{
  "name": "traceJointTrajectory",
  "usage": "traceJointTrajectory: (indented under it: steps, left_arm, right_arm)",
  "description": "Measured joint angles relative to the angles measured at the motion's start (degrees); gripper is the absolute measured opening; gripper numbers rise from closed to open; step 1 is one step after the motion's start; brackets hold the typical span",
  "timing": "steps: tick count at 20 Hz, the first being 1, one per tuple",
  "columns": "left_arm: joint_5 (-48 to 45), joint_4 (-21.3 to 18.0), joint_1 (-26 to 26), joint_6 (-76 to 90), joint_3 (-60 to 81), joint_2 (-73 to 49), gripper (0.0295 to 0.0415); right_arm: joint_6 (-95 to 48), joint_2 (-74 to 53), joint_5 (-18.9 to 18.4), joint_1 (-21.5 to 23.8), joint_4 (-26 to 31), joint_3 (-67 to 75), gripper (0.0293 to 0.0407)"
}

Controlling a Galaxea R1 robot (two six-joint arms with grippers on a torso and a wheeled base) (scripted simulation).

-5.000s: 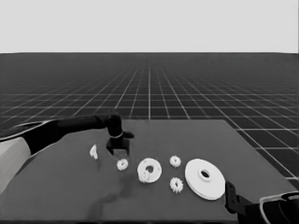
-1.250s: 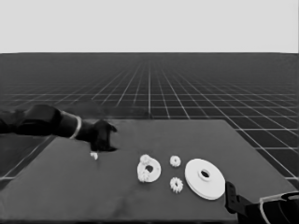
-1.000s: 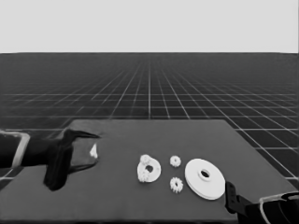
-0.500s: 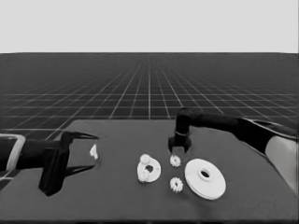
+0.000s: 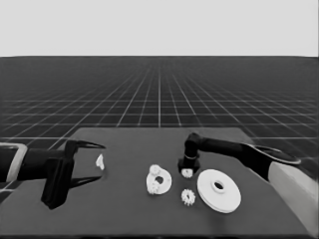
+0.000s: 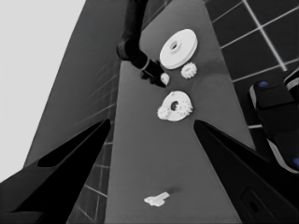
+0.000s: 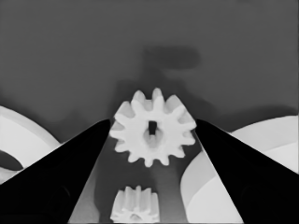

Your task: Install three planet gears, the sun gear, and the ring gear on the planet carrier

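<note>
I am seeing my right gripper (image 5: 188, 171) hanging low over a planet gear (image 7: 153, 126), fingers spread wide either side, not gripping. The gear is lying between the smaller round part (image 5: 158, 179) and larger round part (image 5: 219, 189). My left gripper (image 5: 92, 162) is waiting, fingers wide, near a thin white piece (image 5: 100, 161)

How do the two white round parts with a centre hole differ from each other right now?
The larger round part is wider and thicker-rimmed; the smaller round part is narrower and flatter. The smaller one carries gears on top; the larger is bare. The larger lies nearer the right gripper. Both are white, with a dark centre hole.
</note>
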Motion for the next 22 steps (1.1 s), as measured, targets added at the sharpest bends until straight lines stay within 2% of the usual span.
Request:
traceJointTrajectory:
  steps: [2, 4, 5, 12, 13, 15, 17, 22]
  left_arm:
    - [0.00, 0.00, 0.00, 0.00, 0.00, 0.00, 0.0385]
    - [0.00, 0.00, 0.00, 0.00, 0.00, 0.00, 0.0385]
    - [0.00, 0.00, 0.00, 0.00, 0.00, 0.00, 0.0385]
    - [0.00, 0.00, 0.00, 0.00, 0.00, 0.00, 0.0385]
    - [0.00, 0.00, 0.00, 0.00, 0.00, 0.00, 0.0385]
    - [0.00, 0.00, 0.00, 0.00, 0.00, 0.00, 0.0385]
    - [0.00, 0.00, 0.00, 0.00, 0.00, 0.00, 0.0385]
    - [0.00, 0.00, 0.00, 0.00, 0.00, 0.00, 0.0385]
  right_arm:
    - [-0.05, 0.05, 0.07, -0.07, -0.07, -0.12, 0.0385]
    - [-0.07, 0.06, 0.10, -0.08, -0.09, -0.17, 0.0316]
    - [-0.08, 0.06, 0.10, -0.08, -0.09, -0.17, 0.0312]
    - [-0.08, 0.07, 0.11, -0.08, -0.10, -0.18, 0.0312]
    - [2.35, -1.85, -2.88, 3.31, 2.86, 4.89, 0.0312]
    - [3.76, -2.92, -5.15, 8.15, 6.45, 7.81, 0.0312]
    - [3.98, -3.07, -5.82, 9.72, 7.82, 8.27, 0.0312]
    - [4.01, -3.10, -6.13, 10.40, 8.51, 8.36, 0.0312]
